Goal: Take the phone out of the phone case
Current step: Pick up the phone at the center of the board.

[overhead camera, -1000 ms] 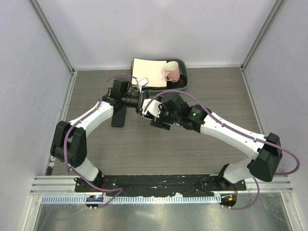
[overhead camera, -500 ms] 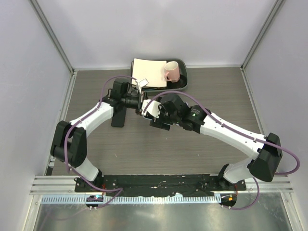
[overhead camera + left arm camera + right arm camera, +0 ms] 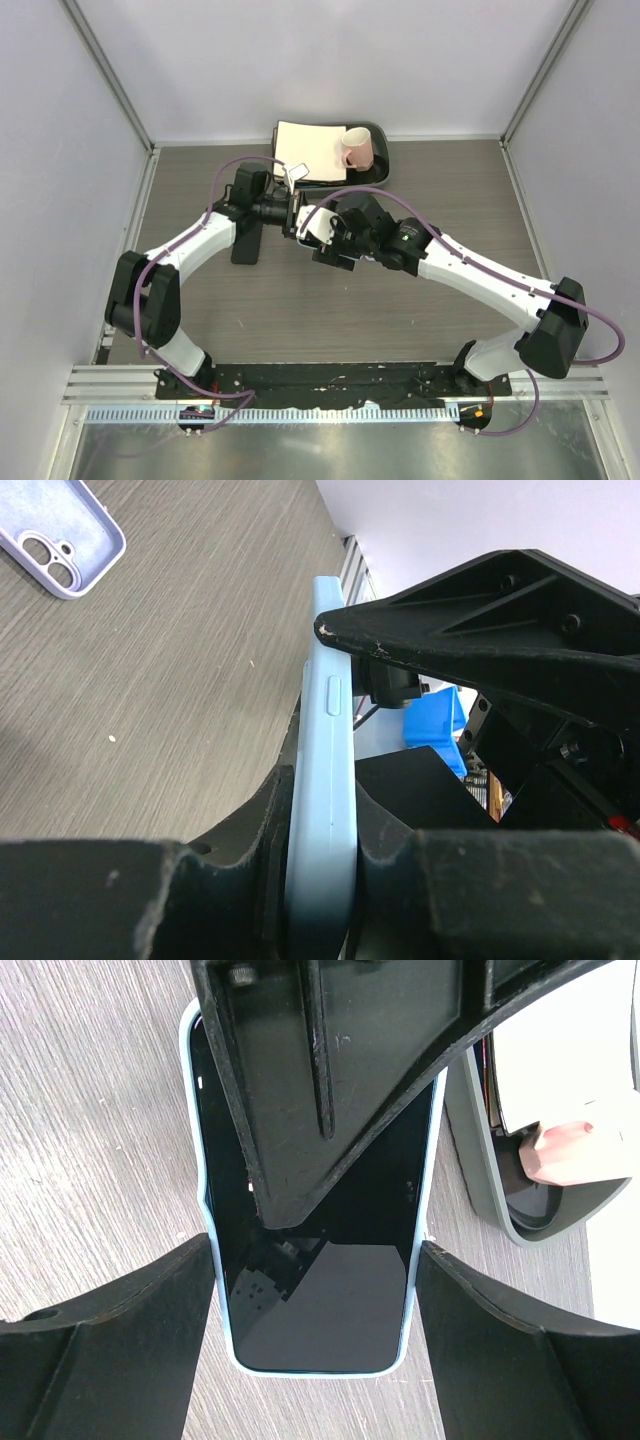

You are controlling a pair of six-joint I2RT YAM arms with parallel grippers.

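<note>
- A grey wood-grain table sits between pale walls. At its far edge a dark tray holds a white pad and a pink mug.
- Both arms meet over the middle of the table, in front of the tray, with the phone raised between them.
- The phone's black screen is framed by the light-blue phone case, which is on the phone.
- The left gripper is clenched on the phone's two flat faces. One of its fingers lies across the screen.
- The right gripper has its jaws set wide, and its fingers press against the phone's two long edges.
- An empty lilac case lies flat on the table, apart from the grippers.
</note>
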